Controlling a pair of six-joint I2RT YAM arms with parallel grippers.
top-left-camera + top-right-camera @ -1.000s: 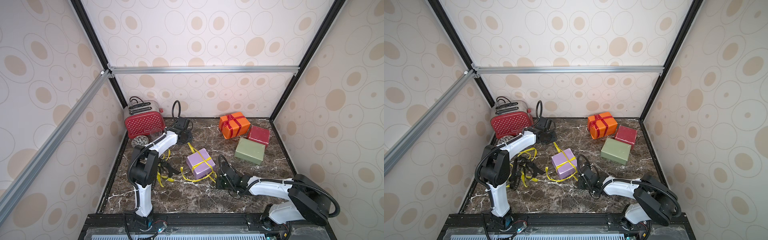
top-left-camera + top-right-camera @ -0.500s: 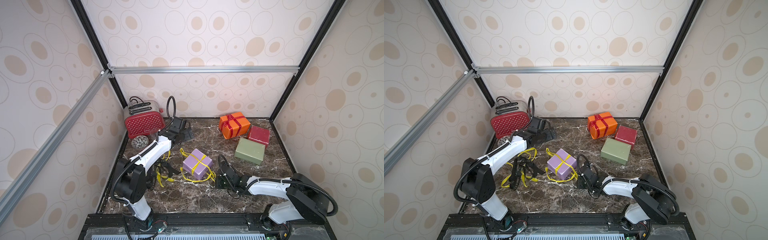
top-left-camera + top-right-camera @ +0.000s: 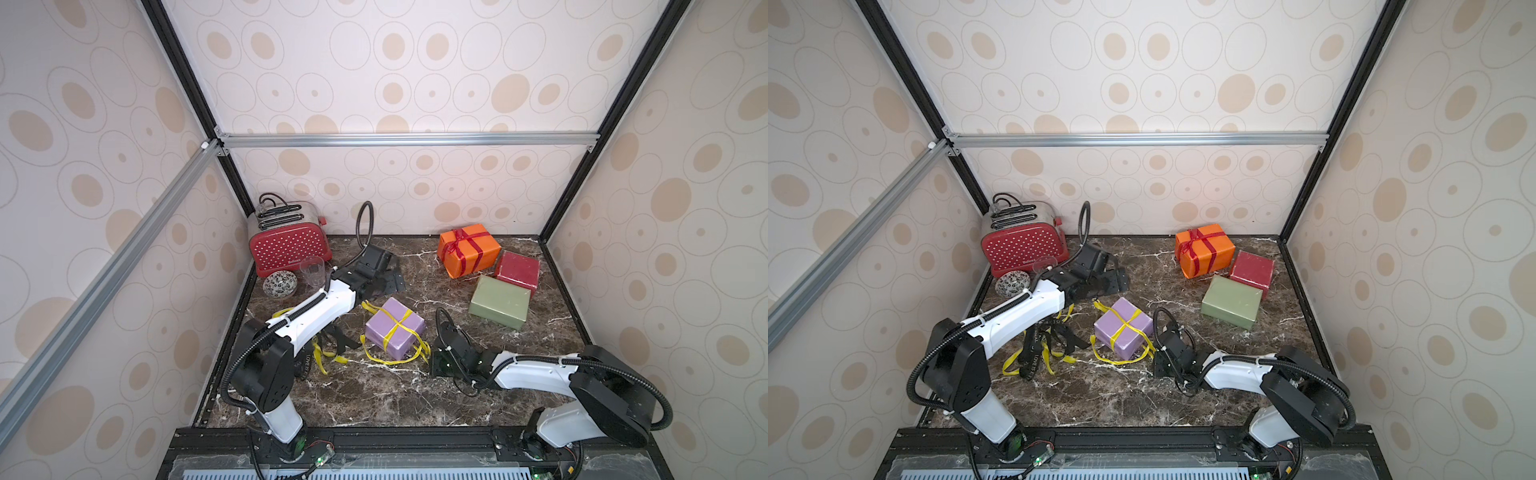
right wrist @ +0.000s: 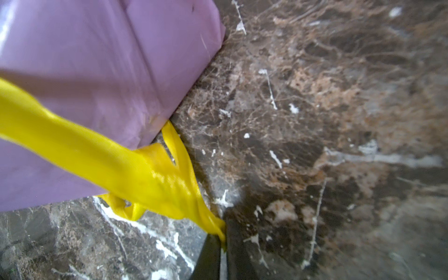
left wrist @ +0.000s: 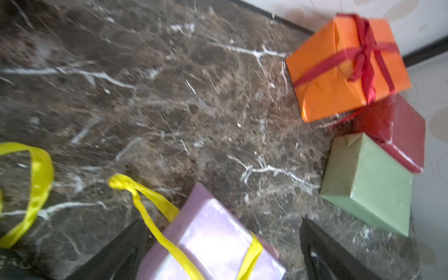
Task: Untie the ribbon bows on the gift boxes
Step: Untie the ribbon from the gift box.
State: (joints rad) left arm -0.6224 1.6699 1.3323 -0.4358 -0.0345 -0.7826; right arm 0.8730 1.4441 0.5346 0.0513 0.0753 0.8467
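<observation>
The lilac gift box (image 3: pixel 395 334) (image 3: pixel 1121 328) lies mid-table with a yellow ribbon (image 3: pixel 397 328) crossed over it and loose strands around it. My right gripper (image 3: pixel 437 362) (image 4: pixel 221 238) sits low beside the box's near right corner, shut on a strand of that yellow ribbon (image 4: pixel 121 160). My left gripper (image 3: pixel 386 283) (image 5: pixel 223 221) hovers behind the box, open and holding nothing; a knotted ribbon end (image 5: pixel 118 181) lies free on the table. At the back right, the orange box (image 3: pixel 469 249) carries a red bow (image 3: pixel 459 244). The dark red box (image 3: pixel 517 270) and the olive green box (image 3: pixel 498 307) are bare.
Loose black ribbon (image 3: pixel 1034 353) and yellow ribbon (image 3: pixel 1017 365) lie tangled under the left arm. A red white-dotted toaster (image 3: pixel 289 247), a clear glass (image 3: pixel 312 271) and a small patterned bowl (image 3: pixel 279 284) stand at the back left. Walls close in on three sides.
My left gripper has opened wide and the yellow ribbon end has dropped to the table. The left arm has risen. The lilac box has slid slightly left. The right gripper keeps its hold.
</observation>
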